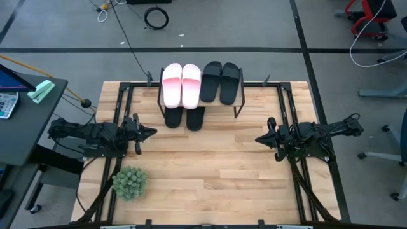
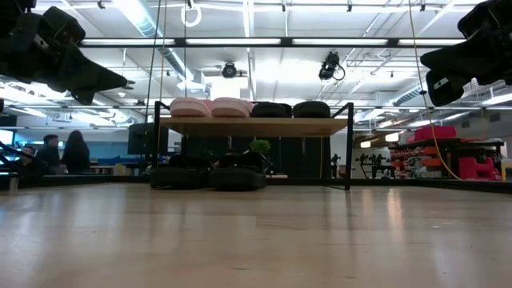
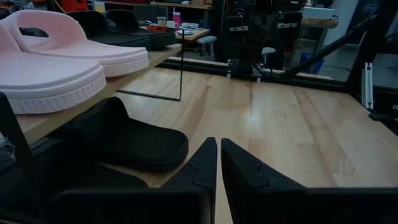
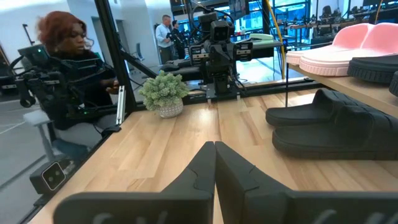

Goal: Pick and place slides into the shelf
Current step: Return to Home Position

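The shelf stands at the table's far middle. Two pale pink slides and two black slides lie side by side on its top plank. Two more black slides rest on the table under the plank, heels sticking out toward the near side; they also show in the left wrist view and the right wrist view. My left gripper hovers shut at the table's left, my right gripper hovers shut at the right, both raised and holding nothing.
A small green potted plant sits on the near left of the table. The wide middle of the wooden tabletop lies between the two arms. A person sits beyond the table's left edge.
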Controlling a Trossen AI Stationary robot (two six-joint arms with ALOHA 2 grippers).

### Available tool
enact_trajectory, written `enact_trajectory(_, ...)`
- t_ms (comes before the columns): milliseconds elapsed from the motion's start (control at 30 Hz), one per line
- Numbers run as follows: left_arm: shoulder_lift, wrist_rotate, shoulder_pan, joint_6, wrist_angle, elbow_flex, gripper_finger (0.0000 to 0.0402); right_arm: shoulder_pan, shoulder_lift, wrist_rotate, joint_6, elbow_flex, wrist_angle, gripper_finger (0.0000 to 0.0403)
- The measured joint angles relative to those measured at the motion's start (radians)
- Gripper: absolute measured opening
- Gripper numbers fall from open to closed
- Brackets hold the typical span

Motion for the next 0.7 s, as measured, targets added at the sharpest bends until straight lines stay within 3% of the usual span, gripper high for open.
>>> enact_trajectory(700, 0.0, 0.0, 0.0, 0.0, 0.0, 0.0, 0.0024, 0.0, 0.0, 0.0, 0.0, 0.0, 0.0, 0.0014)
